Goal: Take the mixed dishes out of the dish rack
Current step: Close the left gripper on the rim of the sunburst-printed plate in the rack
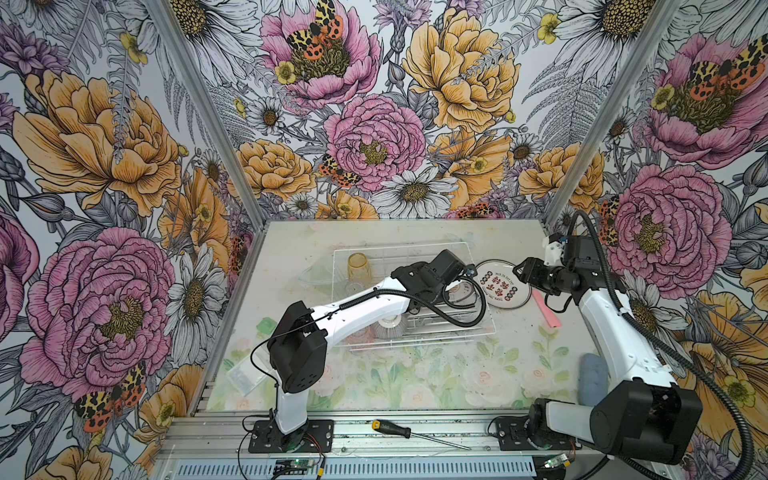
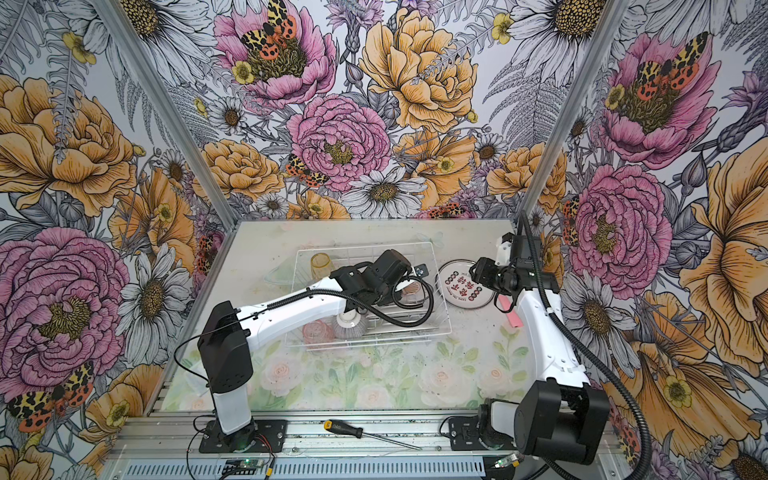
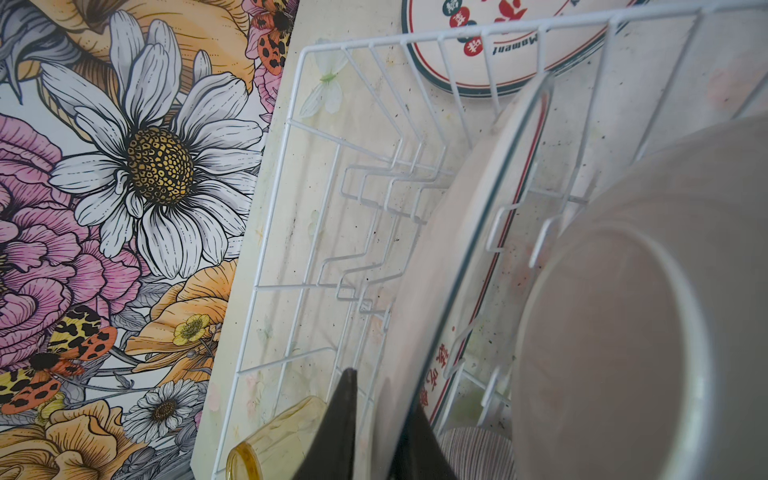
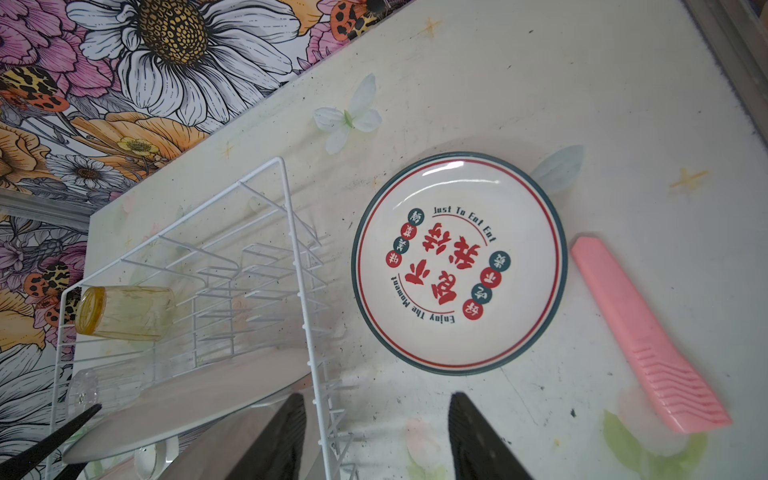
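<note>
Now the left gripper [image 3: 384,390] is inside the dish rack [image 3: 415,36]. Its two dark fingers sit one on each face of a standing plate [image 3: 436,257], at the rim. They look closed onto it, with no gap that I can see. So I judge the plate is pinched but not yet lifted: it leans on its edge among the divider prongs. The right gripper [image 4: 376,399] hangs over the desk [image 4: 540,83] just beside the rack, with its fingers wide apart and nothing between them. A second plate [image 4: 459,264] lies flat on the desk, outside the rack.

About handling, the plate looks like glazed ceramic. It is stiff, rather heavy for such a narrow pinch, and smooth and slippery, and it would likely chip or break if it falls. The rim seems the only place to hold while the plate stands between the wires. But the weight hangs away from the fingers, so the plate may swing or turn in the grip. I would reach deep over the rim, press firmly, and pull straight along the prongs so that the edge does not catch a wire.

A yellow tumbler [image 4: 124,313] and an upside-down ribbed bowl [image 2: 351,326] are also in the rack. The tumbler looks lighter and is best taken across its wall. The bowl can be taken by its white foot.
</note>
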Robot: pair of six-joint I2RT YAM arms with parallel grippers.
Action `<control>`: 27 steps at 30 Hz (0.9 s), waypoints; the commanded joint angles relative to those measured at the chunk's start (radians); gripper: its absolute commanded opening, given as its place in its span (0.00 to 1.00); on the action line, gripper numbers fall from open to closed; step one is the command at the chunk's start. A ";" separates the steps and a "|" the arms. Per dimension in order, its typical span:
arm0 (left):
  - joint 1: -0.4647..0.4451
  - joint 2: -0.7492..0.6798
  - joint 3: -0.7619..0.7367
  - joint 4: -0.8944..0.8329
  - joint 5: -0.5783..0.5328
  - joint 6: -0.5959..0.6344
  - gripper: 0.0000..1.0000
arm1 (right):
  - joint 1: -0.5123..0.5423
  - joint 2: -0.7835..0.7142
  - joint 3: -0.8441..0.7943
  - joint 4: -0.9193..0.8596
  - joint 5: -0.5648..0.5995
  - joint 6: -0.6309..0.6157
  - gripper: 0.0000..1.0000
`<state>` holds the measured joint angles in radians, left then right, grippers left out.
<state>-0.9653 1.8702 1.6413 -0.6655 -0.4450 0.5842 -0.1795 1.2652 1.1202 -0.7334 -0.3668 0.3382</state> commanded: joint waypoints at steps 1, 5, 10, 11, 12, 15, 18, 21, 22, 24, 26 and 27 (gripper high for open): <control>-0.001 0.007 -0.002 0.044 -0.027 0.007 0.10 | 0.008 -0.001 -0.007 0.003 0.004 -0.017 0.57; -0.004 0.013 -0.001 0.044 -0.024 0.011 0.04 | 0.008 0.002 -0.007 0.003 0.006 -0.019 0.57; -0.004 0.022 -0.003 0.046 -0.033 0.015 0.03 | 0.008 0.000 -0.006 0.003 0.006 -0.020 0.57; -0.003 0.022 -0.003 0.047 -0.033 0.015 0.03 | 0.008 -0.001 -0.006 0.003 0.007 -0.020 0.57; -0.003 0.021 -0.005 0.049 -0.034 0.016 0.03 | 0.007 0.001 -0.007 0.003 0.007 -0.020 0.57; -0.004 0.011 -0.012 0.058 -0.034 0.015 0.00 | 0.008 0.001 -0.008 0.003 0.007 -0.020 0.57; -0.006 -0.021 -0.032 0.080 -0.025 0.017 0.00 | 0.007 0.002 -0.008 0.005 0.004 -0.020 0.57; -0.006 -0.039 -0.032 0.084 -0.011 0.013 0.00 | 0.008 -0.001 -0.008 0.004 0.002 -0.019 0.57; -0.005 -0.082 -0.031 0.084 -0.007 0.010 0.00 | 0.007 -0.002 -0.008 0.005 0.000 -0.017 0.57; -0.005 -0.105 -0.029 0.084 -0.004 0.004 0.00 | 0.008 -0.002 -0.008 0.006 -0.001 -0.017 0.57; -0.005 -0.126 -0.027 0.082 -0.004 -0.003 0.00 | 0.008 -0.002 -0.008 0.008 -0.004 -0.015 0.57; -0.006 -0.135 -0.027 0.082 -0.003 -0.007 0.00 | 0.008 -0.001 -0.008 0.007 -0.003 -0.014 0.57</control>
<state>-0.9684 1.8263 1.6070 -0.6426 -0.4644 0.6312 -0.1795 1.2655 1.1202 -0.7330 -0.3668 0.3309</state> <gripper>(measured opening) 0.080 0.573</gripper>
